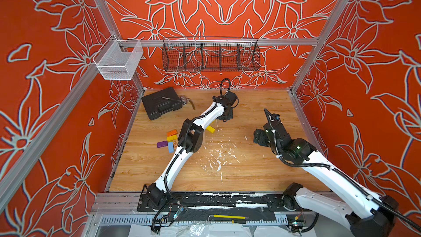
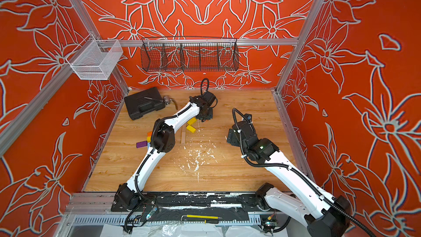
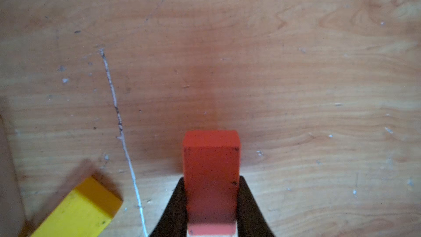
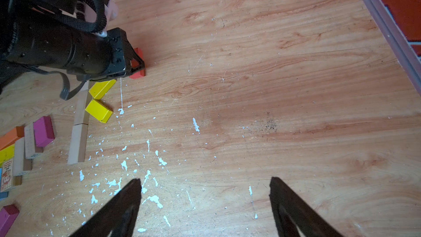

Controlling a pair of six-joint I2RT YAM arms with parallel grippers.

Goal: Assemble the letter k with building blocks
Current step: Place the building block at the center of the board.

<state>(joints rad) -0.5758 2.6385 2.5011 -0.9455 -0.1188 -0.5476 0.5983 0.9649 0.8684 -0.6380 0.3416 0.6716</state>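
Red block (image 3: 211,153) gripped between the clenched jaws of the left gripper (image 3: 211,178), held low near the line of pale bars (image 4: 78,142), two yellow blocks (image 4: 99,110) slanted against that line, right gripper (image 4: 205,180) spread open and empty, well apart from it.

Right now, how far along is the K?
Not done yet: pale wood bars laid end to end as the stem, two yellow blocks angled beside it. In hand: left gripper clamps a red block near them; right gripper open, empty. Left: probably placing red to finish the arms.
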